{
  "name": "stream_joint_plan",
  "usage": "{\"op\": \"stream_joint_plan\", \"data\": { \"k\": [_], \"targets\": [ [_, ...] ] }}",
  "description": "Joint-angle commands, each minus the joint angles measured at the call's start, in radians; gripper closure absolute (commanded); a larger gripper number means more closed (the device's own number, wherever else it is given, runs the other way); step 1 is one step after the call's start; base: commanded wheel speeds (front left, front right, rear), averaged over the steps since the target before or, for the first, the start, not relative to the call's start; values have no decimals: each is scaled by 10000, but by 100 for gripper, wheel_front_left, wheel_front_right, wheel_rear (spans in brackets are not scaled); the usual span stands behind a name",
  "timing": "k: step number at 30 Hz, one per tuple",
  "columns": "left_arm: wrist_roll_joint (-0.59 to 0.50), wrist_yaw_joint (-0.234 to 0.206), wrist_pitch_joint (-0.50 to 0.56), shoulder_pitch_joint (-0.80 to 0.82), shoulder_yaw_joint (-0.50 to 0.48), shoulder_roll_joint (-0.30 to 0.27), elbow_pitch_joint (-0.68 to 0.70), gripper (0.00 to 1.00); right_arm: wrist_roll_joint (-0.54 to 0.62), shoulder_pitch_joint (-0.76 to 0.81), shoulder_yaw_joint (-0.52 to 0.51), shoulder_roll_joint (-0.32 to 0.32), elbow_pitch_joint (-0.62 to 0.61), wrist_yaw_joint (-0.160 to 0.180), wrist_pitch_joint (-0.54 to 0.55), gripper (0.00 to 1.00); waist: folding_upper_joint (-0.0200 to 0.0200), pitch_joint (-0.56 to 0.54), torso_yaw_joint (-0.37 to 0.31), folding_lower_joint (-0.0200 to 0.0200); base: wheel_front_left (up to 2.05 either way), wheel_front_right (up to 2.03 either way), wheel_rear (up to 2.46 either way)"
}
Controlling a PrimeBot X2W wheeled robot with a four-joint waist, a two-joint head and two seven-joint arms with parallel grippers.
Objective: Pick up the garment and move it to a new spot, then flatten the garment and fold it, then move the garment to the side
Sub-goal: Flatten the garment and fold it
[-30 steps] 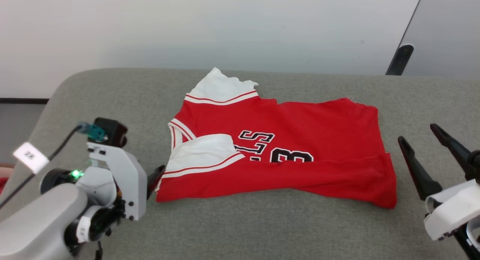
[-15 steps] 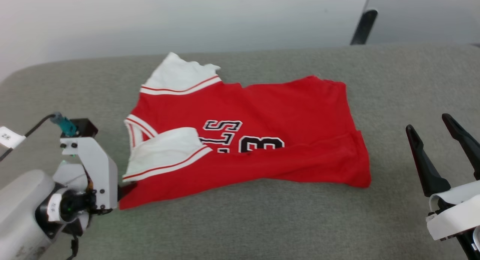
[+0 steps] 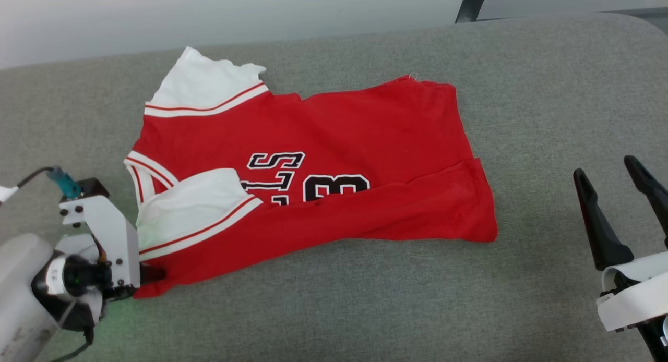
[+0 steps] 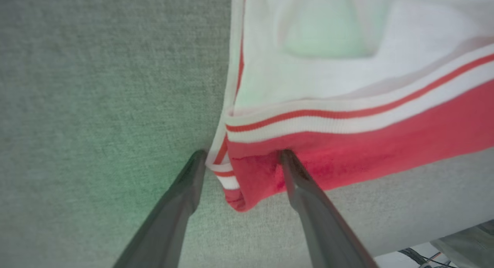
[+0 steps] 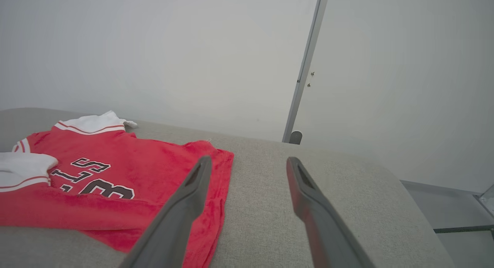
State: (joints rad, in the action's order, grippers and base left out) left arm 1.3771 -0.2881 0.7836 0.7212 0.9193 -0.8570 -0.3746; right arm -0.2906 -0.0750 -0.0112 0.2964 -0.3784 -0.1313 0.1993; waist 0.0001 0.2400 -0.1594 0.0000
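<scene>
Surface: a grey fabric-covered desk (image 3: 548, 91) with rounded corners, set before a pale wall (image 3: 261, 12).
Task's thing: a red jersey shirt (image 3: 339, 137) with white short sleeves, red-and-white striped trim and a black print outlined in white. It lies flat on the desk, left of centre in the head view, collar end toward the robot's left.
Lay of the shirt: its near long edge is folded up over the body. That red fold covers the lower part of the print, and a "3" and blocky letters show above it.
Sleeves: the far white sleeve (image 3: 201, 88) sticks out at the shirt's far left corner. The near white sleeve (image 3: 193, 208) lies folded on the red front, close to the left end.
Left hand (image 3: 148, 273): low at the shirt's near left corner, fingers spread. In the left wrist view the left hand (image 4: 242, 154) has that corner between its fingers. One fingertip (image 4: 197, 160) rests on bare grey cover just beside the striped trim, and the other touches the red cloth below the sleeve's stripes. Nothing is pinched.
Left wrist: a white bracket (image 3: 104, 231) carries a teal plug (image 3: 62, 182) on top. A green glow falls on the near white sleeve in the left wrist view.
Right hand (image 3: 604, 166): fingers spread and empty, at the desk's right side, well apart from the shirt's right hem. In the right wrist view the right hand (image 5: 249, 160) points over the desk toward the wall.
Background: a dark slanted post (image 3: 469, 4) rises beyond the desk's far edge.
</scene>
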Motion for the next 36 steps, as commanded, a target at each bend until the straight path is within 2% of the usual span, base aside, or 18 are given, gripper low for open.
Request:
{"op": "stream_joint_plan", "data": {
  "k": [1, 3, 12, 17, 24, 30, 36],
  "targets": [
    [127, 129, 53, -247, 186, 388, -242, 17, -50, -107, 24, -13, -24, 11, 104, 0, -1, 59, 25, 0, 0, 0, 0],
    [222, 263, 65, -229, 165, 563, -418, 100, -230, -107, 92, -16, 34, 11, 310, 0, -1, 84, 74, 0, 0, 0, 0],
    [-111, 652, -644, 368, -148, 634, -1004, 100, -817, -11, 253, 322, 308, 11, 1467, 0, -1, 39, 361, 0, 0, 0, 0],
    [-201, 839, -746, 452, -92, 824, -1123, 100, -1289, -9, 480, 758, 652, 11, 2962, 0, -1, -83, 570, 0, 0, 0, 0],
    [-426, 1021, -761, 748, 75, 1268, -1093, 100, -2150, -696, 541, 968, 1512, 11, 4913, 0, -1, 7, 976, 0, 0, 0, 0],
    [-625, 1130, -749, 1226, 158, 1655, -1102, 100, -2307, -1306, 613, 978, 2492, 11, 5579, 0, -1, 381, 1385, 0, 0, 0, 0],
    [-788, 1252, -826, 1657, 180, 1986, -1199, 100, -2409, -1901, 934, 851, 3744, 11, 5682, 0, -1, 844, 1721, 0, 0, 0, 0]
  ]
}}
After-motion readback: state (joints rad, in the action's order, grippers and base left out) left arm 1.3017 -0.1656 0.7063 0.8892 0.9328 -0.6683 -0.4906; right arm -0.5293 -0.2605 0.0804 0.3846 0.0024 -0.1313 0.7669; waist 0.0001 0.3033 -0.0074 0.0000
